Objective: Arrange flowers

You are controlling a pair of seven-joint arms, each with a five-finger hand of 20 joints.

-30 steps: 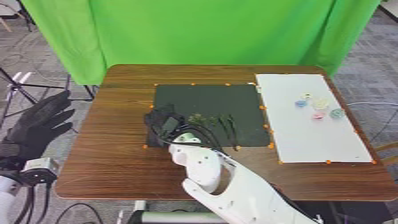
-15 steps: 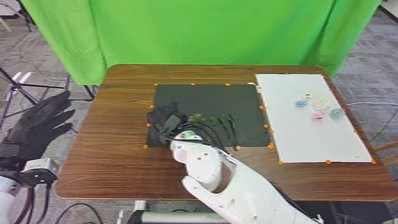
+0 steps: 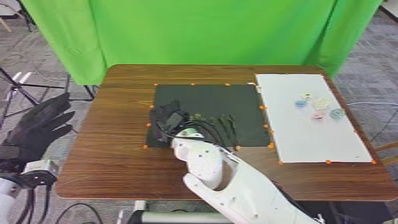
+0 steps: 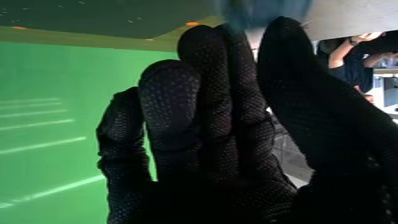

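Right hand (image 3: 166, 119), fingers part bent, thumb close to them, is over the left of the black mat (image 3: 211, 95); slim stems (image 3: 233, 126) on the mat's near half are probably light, bendy: pinch 1 mid-length.

Pastel blooms (image 3: 321, 104) on white sheet (image 3: 320, 142); green stems (image 3: 232, 126) on dark mat (image 3: 209, 97).

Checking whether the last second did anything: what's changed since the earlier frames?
Right hand shifted slightly forward and to the right over the dark mat. No grasp or release that I can make out. Flower heads on the white sheet and stems on the mat: same places.
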